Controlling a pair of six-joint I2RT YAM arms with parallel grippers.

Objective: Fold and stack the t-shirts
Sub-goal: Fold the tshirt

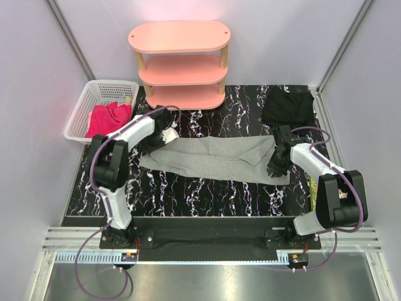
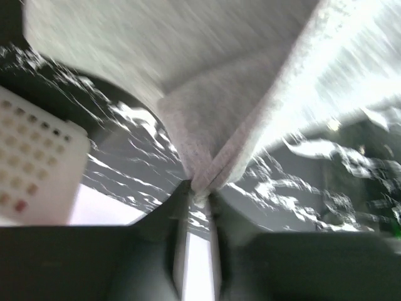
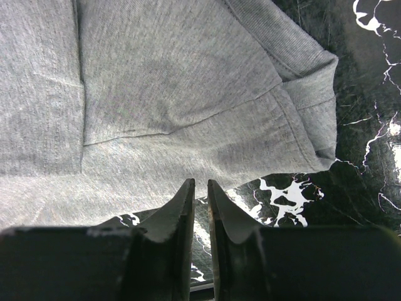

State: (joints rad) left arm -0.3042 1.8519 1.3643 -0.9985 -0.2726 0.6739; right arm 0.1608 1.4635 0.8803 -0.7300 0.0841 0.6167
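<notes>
Evidently the left gripper (image 2: 199, 188) pinches the grey t-shirt (image 1: 213, 160) lying on the table (image 1: 188, 191); whether the right gripper (image 3: 199, 185), nearly closed at the hem, holds it is unclear. Both should carry the fold evenly.

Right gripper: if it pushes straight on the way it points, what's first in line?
The grey t-shirt: its edge lies just ahead of the right gripper, perhaps touching its tips; depth is unclear.

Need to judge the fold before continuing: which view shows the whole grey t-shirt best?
Top external: the grey t-shirt lies there in full, a long folded strip. Right wrist shows only one end, sharply; left wrist, a blurred corner at the left gripper.
</notes>
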